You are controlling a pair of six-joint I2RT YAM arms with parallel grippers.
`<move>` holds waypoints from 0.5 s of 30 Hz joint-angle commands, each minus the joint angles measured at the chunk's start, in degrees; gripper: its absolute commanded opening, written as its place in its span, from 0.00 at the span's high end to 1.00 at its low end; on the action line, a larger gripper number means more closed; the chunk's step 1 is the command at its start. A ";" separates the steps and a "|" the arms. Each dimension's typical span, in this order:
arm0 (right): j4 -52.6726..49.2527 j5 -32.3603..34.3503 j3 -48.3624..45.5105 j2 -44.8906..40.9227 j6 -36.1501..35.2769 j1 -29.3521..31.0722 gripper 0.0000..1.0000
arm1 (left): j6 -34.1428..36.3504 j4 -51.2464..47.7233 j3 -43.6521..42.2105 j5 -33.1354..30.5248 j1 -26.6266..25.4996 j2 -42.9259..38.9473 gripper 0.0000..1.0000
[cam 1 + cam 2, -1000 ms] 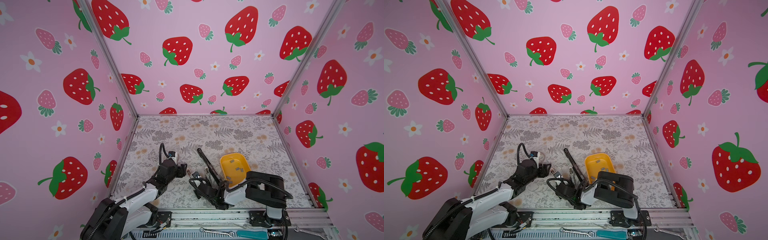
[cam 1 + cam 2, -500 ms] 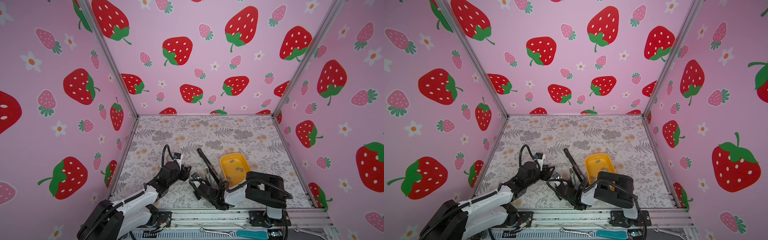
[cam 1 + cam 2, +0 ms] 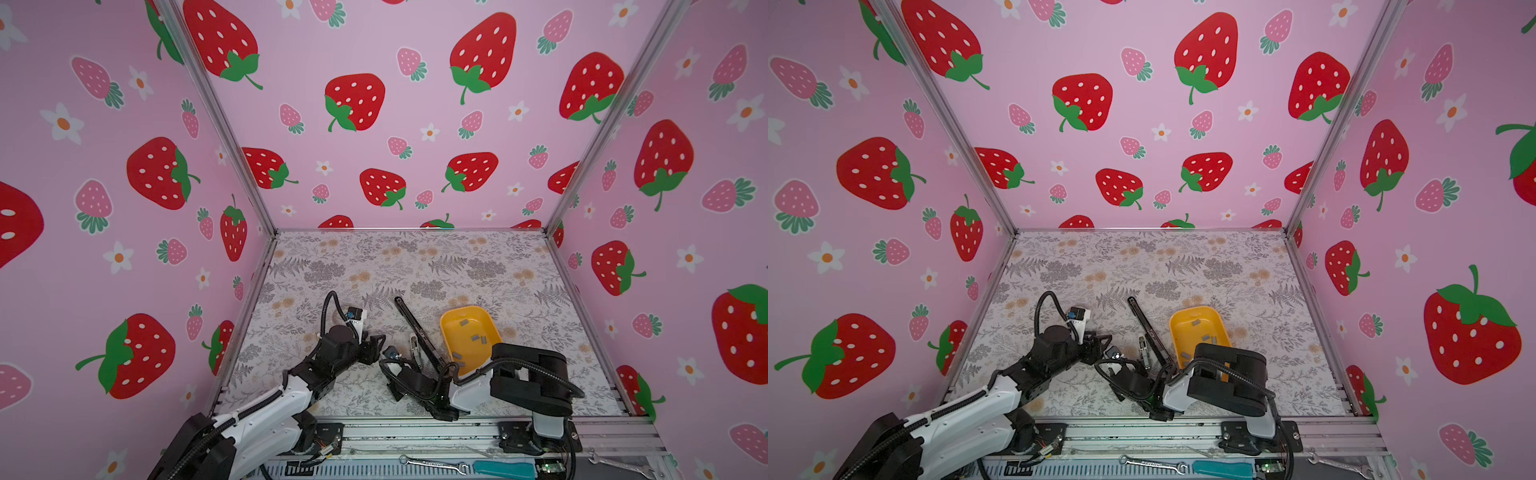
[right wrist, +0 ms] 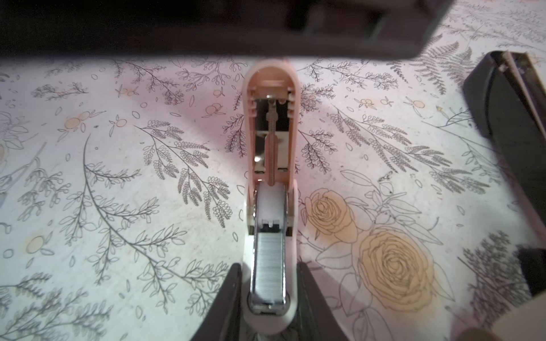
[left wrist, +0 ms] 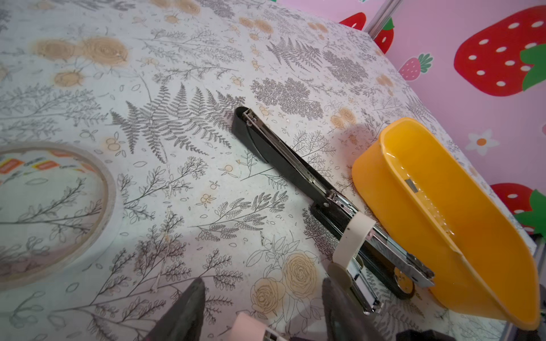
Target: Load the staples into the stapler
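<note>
Since a second ago the left gripper (image 3: 376, 348) has slid closer to the yellow tray (image 5: 381, 189), right up to the pink stapler (image 4: 270, 195); the right arm has not budged. That stapler lies flat on the floral mat, farther from the tray than the black stapler (image 5: 295, 165), which sits just beside the tray. The right gripper (image 4: 267, 283) clamps its pale base from both sides. Its rounded pink lid is hinged fully back with the spring rod exposed. A ribbed grey strip of staples (image 4: 268, 257) already sits in the shiny metal channel. More strips (image 3: 464, 322) lie loose in the glossy plastic tray. The left fingers (image 5: 189, 307) stand apart, straddling what looks like the lid's pink tip without pinching it. I'd say loading is done and closing is the step in hand. The next move calls for catching that thin, smooth tip and folding the lid over while the base stays pinned. It may slip off hard pads.
</note>
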 commanded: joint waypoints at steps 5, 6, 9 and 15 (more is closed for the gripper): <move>0.98 -1.38 -1.95 1.51 0.92 -0.16 0.82 | -5.41 -11.32 3.56 -6.88 4.59 -4.08 0.33; 0.94 -1.09 -2.39 1.11 1.06 -0.11 0.82 | -5.87 -11.33 3.10 -6.29 6.00 -4.39 0.33; 1.10 -0.05 -3.63 -0.27 1.42 -0.12 0.82 | -6.77 -10.66 1.82 -5.46 9.79 -4.81 0.33; 1.68 0.37 -4.66 -1.77 1.88 -0.16 0.82 | -6.21 -5.59 1.30 -3.31 11.68 1.04 0.34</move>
